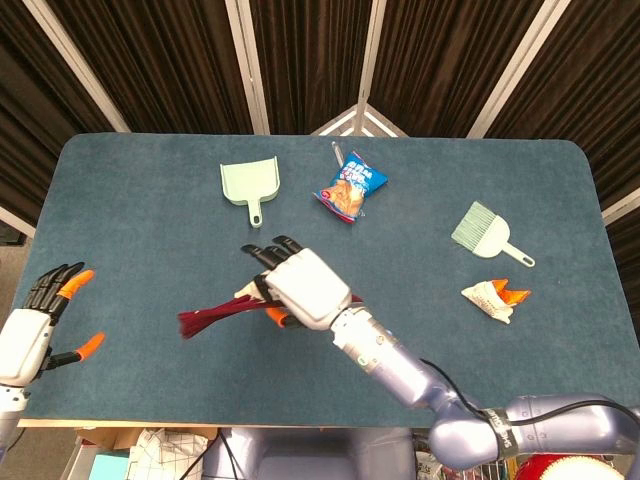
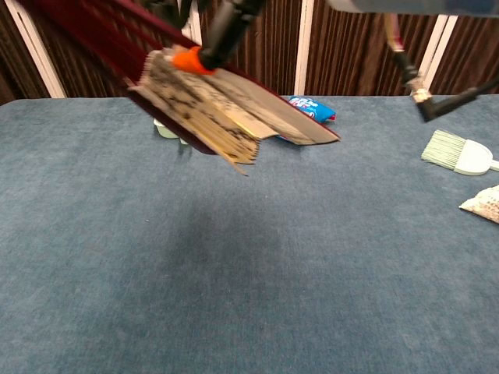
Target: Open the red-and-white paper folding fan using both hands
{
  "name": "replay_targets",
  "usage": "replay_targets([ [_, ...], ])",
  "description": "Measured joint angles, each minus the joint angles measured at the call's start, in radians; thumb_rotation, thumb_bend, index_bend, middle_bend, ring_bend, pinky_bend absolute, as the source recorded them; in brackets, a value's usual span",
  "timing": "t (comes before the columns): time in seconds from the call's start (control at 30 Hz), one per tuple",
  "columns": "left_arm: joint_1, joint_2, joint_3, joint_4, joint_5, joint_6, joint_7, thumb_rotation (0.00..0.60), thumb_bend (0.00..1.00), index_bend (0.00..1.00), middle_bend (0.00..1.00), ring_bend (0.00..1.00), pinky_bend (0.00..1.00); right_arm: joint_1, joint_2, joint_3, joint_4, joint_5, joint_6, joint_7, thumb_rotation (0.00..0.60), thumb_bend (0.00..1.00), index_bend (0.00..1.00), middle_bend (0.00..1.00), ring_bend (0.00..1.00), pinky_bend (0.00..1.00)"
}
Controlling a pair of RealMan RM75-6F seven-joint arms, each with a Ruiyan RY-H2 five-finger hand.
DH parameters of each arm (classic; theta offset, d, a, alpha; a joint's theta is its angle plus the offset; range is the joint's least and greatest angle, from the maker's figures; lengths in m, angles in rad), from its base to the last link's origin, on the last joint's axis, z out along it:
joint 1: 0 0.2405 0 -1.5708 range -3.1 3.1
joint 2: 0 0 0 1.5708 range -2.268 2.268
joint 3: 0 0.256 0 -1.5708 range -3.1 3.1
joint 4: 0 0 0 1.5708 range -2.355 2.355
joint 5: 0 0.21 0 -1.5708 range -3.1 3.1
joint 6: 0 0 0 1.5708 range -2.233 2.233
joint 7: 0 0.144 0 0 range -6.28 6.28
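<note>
My right hand [image 1: 297, 287] holds the folded red-and-white paper fan [image 1: 215, 316] well above the table, left of centre. In the head view the dark red ribs stick out to the left of the hand. The chest view shows the fan [image 2: 210, 105] close up, its paper leaves slightly parted, with only dark fingers [image 2: 230, 19] and an orange thumb tip of the right hand at the top edge. My left hand [image 1: 40, 322] hovers open at the table's front left corner, well apart from the fan.
A pale green dustpan [image 1: 250, 186] and a blue snack bag [image 1: 350, 189] lie at the back of the blue table [image 1: 140, 230]. A green hand brush [image 1: 485, 231] and a crumpled wrapper [image 1: 494, 297] lie on the right.
</note>
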Motion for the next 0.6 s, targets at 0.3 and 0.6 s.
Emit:
replay_targets([
  [0.3,-0.047,-0.038,0.003,-0.041,0.004,-0.063,-0.039,0.600,0.34,0.21,0.08,0.00,0.05,0.125,-0.104,-0.018,-0.018,0.105,0.120,-0.124,0.600,0.48,0.69,0.15,0.24,0.16],
  [0.6,-0.094,-0.103,-0.006,-0.087,-0.007,-0.118,-0.047,0.600,0.34,0.28,0.11,0.00,0.05,0.168,-0.184,-0.028,-0.032,0.126,0.210,-0.140,0.600,0.48,0.69,0.15,0.25,0.16],
])
